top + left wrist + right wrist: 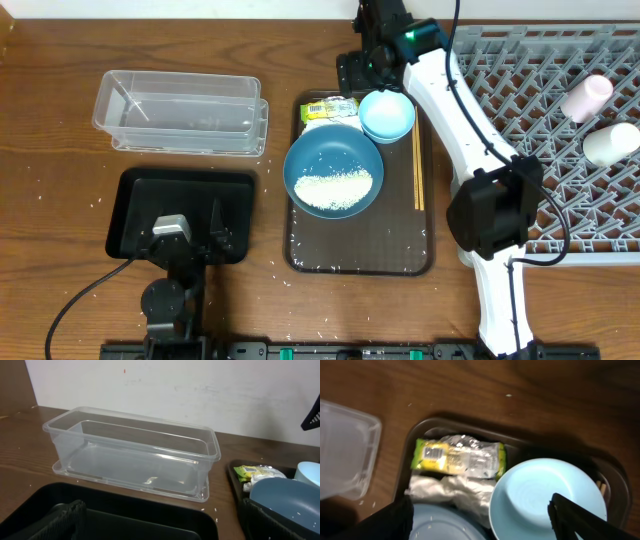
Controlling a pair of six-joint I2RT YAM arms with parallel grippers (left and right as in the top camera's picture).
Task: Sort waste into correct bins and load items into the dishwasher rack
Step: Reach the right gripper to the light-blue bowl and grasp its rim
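The dark-blue bowl [333, 172] holds white rice and stands on the brown tray [360, 255]. Behind it lie the yellow-green wrapper [457, 456] and the crumpled napkin [452, 491], with the light-blue cup [545, 497] to their right. Chopsticks [418, 170] lie along the tray's right side. My right gripper [480, 527] hovers open over the napkin and the cup's rim, holding nothing. My left gripper [165, 530] rests open and empty over the black tray [135, 215]. The clear tub [130, 450] is empty. A pink cup [586, 97] and a white cup [610, 144] lie in the grey rack [520, 70].
Loose rice grains [280, 268] are scattered on the wooden table beside the brown tray and on the tray's floor. The right arm [465, 120] stretches from the front edge across the gap between the brown tray and the rack.
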